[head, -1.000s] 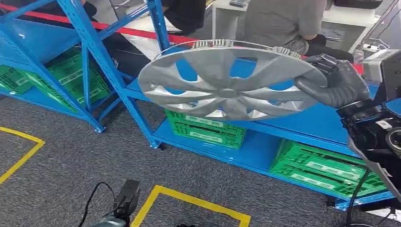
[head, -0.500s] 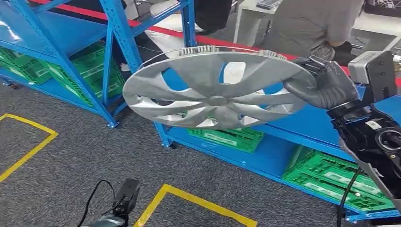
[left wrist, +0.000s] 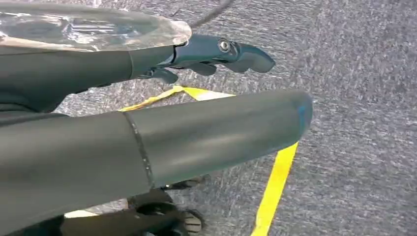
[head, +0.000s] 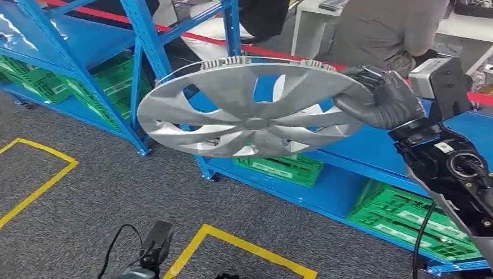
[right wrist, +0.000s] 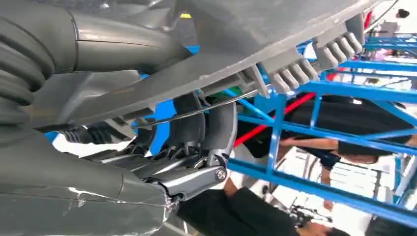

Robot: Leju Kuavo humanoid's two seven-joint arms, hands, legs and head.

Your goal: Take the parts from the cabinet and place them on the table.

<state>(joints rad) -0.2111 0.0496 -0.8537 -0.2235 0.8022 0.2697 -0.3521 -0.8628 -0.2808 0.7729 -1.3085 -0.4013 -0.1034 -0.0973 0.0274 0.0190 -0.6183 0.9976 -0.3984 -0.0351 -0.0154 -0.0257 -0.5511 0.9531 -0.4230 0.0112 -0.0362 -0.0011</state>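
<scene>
Hubcap [head: 250, 107], silver and multi-spoked, is being held in the air by its rim, tilted nearly flat, in front of the blue cabinet [head: 145, 35] and above the grey carpet floor [head: 87, 203]. Nearest the camera, the left hand [left wrist: 162, 132] is being hung over the carpet beside a yellow floor line [left wrist: 275, 182], its fingers [left wrist: 221, 49] being kept extended and apart with nothing between them. Farther out, the right hand [head: 383, 99] is being closed on the hubcap's edge, the thumb being pressed on top and the fingers [right wrist: 196, 123] being curled beneath the rim. Behind the hubcap, green crates [head: 279, 165] are being stored on the lower cabinet shelf. Beyond the cabinet, a red tape barrier [head: 279, 53] is being stretched, and people in dark and grey clothing [head: 383, 26] are being seen near a white table [head: 465, 29].
</scene>
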